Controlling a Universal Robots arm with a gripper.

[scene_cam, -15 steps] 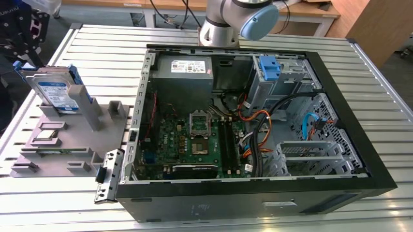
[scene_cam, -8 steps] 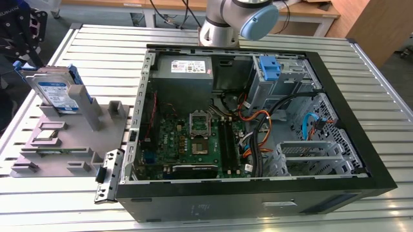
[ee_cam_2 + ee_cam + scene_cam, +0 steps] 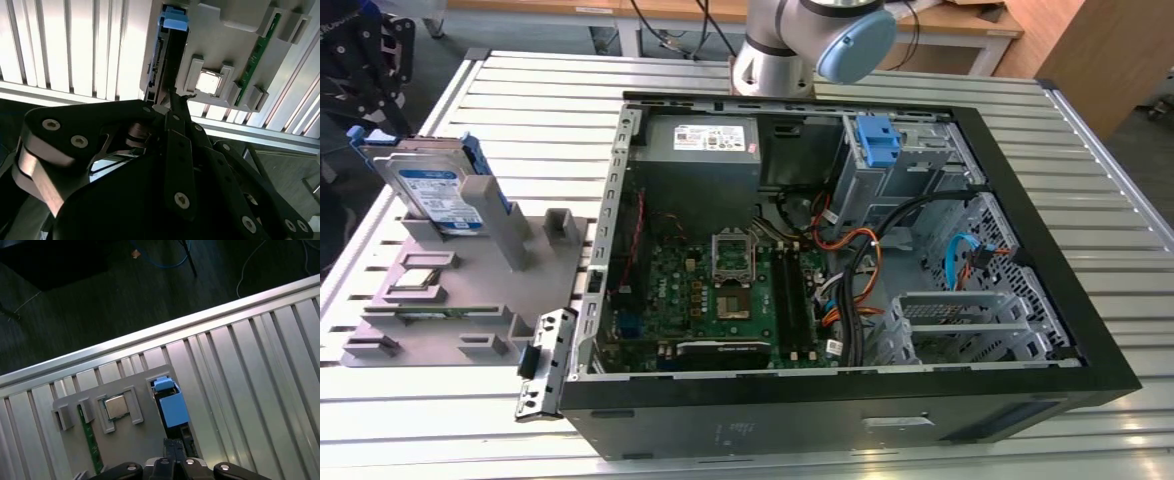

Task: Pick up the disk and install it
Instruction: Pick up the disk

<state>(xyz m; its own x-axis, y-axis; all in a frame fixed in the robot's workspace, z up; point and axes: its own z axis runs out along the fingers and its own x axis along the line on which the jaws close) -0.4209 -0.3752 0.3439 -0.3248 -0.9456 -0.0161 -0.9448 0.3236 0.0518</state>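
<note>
The disk [image 3: 434,190], silver with a blue-and-white label and a blue bracket, stands upright on its edge in a slot of the grey holder [image 3: 454,310] at the exterior view's left. In both wrist views I see it edge-on, with its blue bracket tab [image 3: 173,20] [image 3: 172,407] showing. My gripper [image 3: 374,110] hangs just above the disk's upper edge. Its black fingers [image 3: 175,117] are pressed together at the tips, close to the disk's edge, with nothing between them. My gripper [image 3: 173,444] sits right beside the blue bracket in the first wrist view.
The holder also carries a square processor chip [image 3: 116,407] and a green memory stick [image 3: 257,52]. An open computer case [image 3: 1107,370] lies on the slatted metal table [image 3: 520,80], with a grey power supply [image 3: 707,140], a blue bracket [image 3: 874,140] in its bay, and loose cables.
</note>
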